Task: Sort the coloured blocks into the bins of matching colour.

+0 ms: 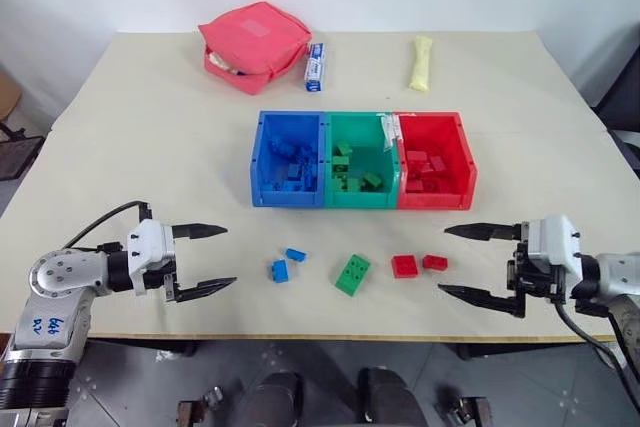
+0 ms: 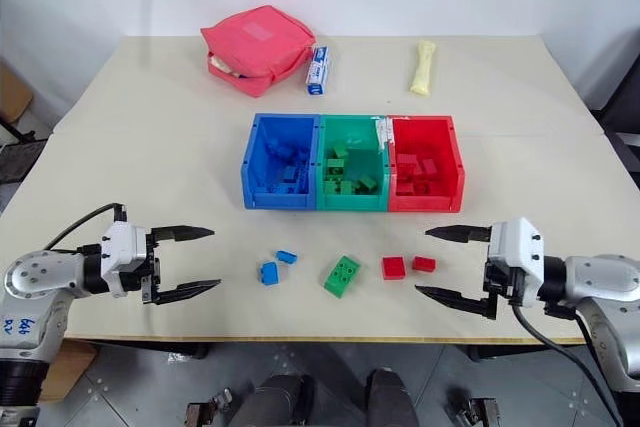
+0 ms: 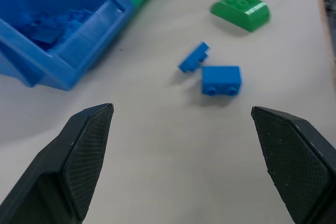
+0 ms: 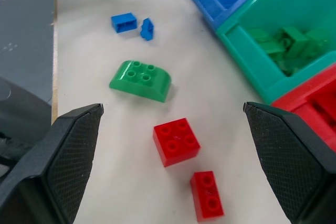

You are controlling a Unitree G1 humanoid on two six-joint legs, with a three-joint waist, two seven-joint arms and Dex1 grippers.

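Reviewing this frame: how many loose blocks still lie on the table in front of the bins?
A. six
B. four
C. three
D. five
D: two blue blocks, one green block and two red blocks lie on the table in front of the bins, none held by either open gripper.

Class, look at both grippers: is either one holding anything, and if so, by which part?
Nothing is held. The left gripper and right gripper are both open above the table, with the loose blocks lying between them, untouched.
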